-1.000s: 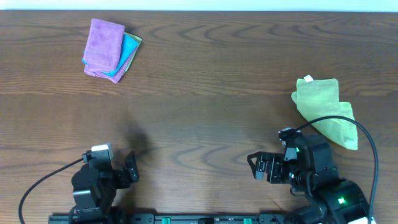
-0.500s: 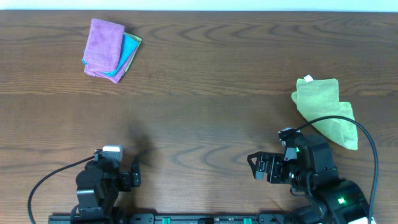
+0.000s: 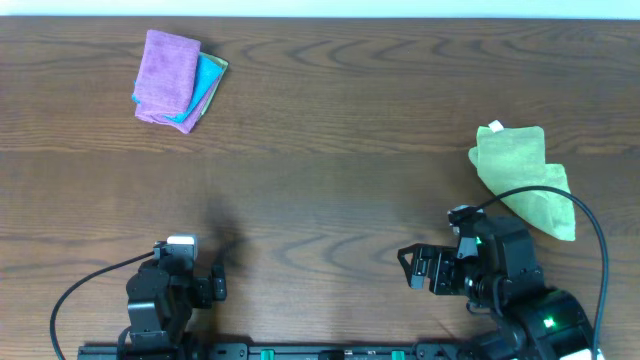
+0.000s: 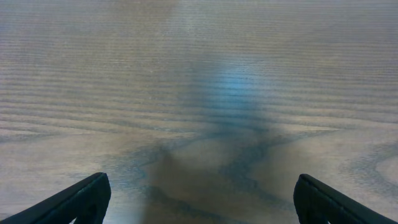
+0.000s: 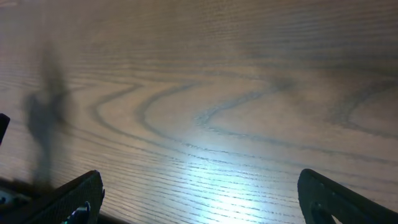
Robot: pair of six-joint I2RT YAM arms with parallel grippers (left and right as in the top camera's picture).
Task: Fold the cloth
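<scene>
Wooden table (image 3: 330,120): the cloth (image 3: 165,75) is seen folded at ten o'clock. The left gripper (image 3: 217,279) and right gripper (image 3: 409,269) are parked by six o'clock, wide open and empty, the job seemingly finished.

My left gripper (image 4: 202,208) faces the wooden table (image 4: 298,43). Its two dark fingertips (image 4: 78,200) poke in at the bottom corners of the view, spread far apart with only wood grain between them. A dim shadow (image 4: 186,180) lies on the wood low in the middle, and a pale bluish sheen (image 4: 239,87) sits just above it. The grain looks soft and blurred.
</scene>
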